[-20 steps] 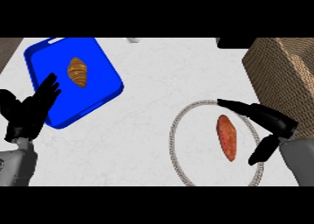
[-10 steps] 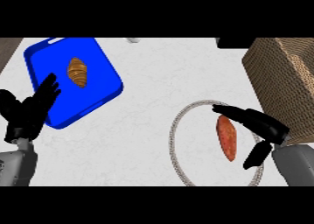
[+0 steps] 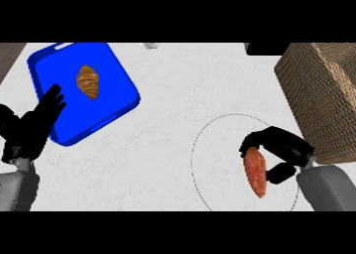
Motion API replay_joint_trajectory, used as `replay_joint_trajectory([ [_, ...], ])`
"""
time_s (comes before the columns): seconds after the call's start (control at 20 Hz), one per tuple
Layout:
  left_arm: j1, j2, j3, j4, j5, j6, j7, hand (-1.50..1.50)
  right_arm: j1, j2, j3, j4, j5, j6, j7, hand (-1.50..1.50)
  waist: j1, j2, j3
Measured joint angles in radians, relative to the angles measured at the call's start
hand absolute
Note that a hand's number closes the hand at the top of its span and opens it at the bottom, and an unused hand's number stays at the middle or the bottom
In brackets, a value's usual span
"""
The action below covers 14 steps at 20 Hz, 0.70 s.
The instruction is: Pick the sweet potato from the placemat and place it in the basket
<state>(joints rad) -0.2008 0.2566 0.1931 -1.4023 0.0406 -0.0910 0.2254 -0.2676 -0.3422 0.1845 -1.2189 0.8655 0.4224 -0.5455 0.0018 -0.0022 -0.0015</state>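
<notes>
The orange sweet potato (image 3: 255,172) lies lengthwise on the round white placemat (image 3: 209,149) at the lower right. My right hand (image 3: 281,148) is over its upper end, fingers curled round the top and right side of it; the lower end sticks out. The woven basket (image 3: 323,94) stands at the right edge, just beyond the placemat. My left hand (image 3: 27,128) rests open at the left edge, fingers up, overlapping the blue tray's corner.
A blue tray (image 3: 111,101) at the upper left holds a croissant (image 3: 88,82). A small white object (image 3: 150,45) and a dark object (image 3: 265,48) sit at the far edge. A wooden surface (image 3: 1,59) shows at the far left.
My right hand has moved left and down onto the sweet potato and its fingers have curled round the top end. The left hand has stayed still.
</notes>
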Motion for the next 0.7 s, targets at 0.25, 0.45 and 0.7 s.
replay_joint_trajectory([
  [0.25,-0.027,-0.004,0.000,0.014,-0.001,0.001,0.005,0.00,-0.058,0.065,-0.051,0.060,0.032,-0.038,0.101,1.50,0.007,0.000,-0.005],
  [0.45,-0.028,-0.004,0.000,0.011,-0.003,0.004,0.003,0.00,-0.110,0.141,-0.212,0.113,0.019,-0.132,0.385,1.50,0.006,0.011,-0.004],
  [0.7,-0.035,-0.007,-0.010,0.007,-0.005,-0.001,0.001,0.00,-0.195,0.225,-0.365,0.156,0.036,-0.295,0.726,1.50,0.030,0.025,-0.004],
])
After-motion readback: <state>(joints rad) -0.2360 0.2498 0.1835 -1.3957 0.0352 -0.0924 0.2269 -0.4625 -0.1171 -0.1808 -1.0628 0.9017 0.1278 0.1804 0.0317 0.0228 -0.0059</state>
